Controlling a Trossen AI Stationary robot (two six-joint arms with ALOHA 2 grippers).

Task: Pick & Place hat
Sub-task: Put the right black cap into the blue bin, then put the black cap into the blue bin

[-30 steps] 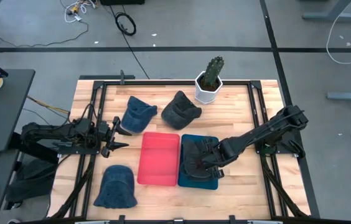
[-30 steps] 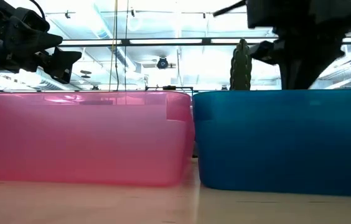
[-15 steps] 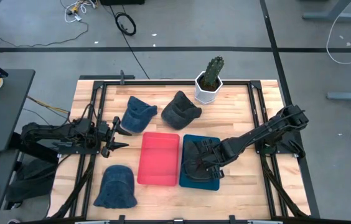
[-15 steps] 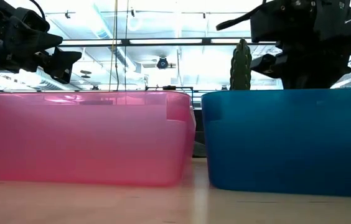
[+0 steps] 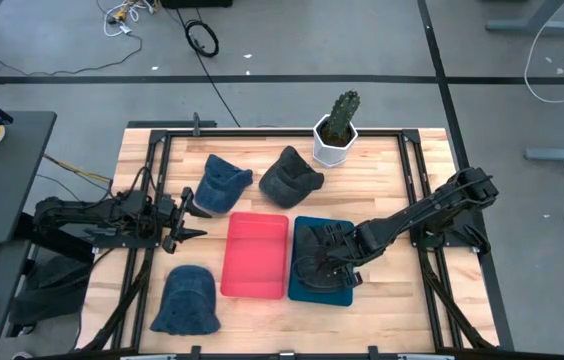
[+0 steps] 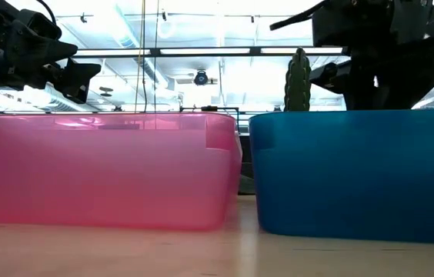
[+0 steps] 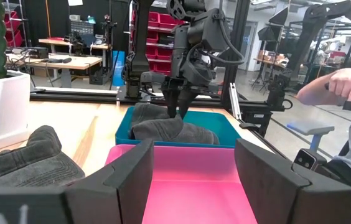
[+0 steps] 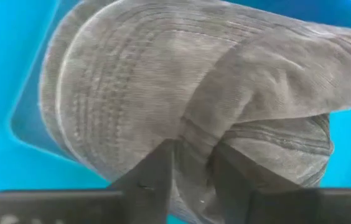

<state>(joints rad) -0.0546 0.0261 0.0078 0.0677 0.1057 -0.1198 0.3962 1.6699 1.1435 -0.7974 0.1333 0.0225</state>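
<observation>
The right gripper [image 5: 314, 262] is found low over the blue bin [image 5: 336, 292], its fingers parted slightly around a fold of the dark hat [image 7: 172, 127], which lies inside that bin (whether the fabric is truly free cannot be told). The fingers should be opened fully before a straight lift, so no cloth is dragged out. The left gripper [image 5: 194, 222] is parked, half open and empty, beside the red bin [image 5: 255, 254].

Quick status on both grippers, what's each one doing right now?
Left gripper: open, empty, waiting beside the pink bin.
Right gripper: over the blue bin, fingers parted slightly around a fold of the grey hat; grip cannot be told.
</observation>
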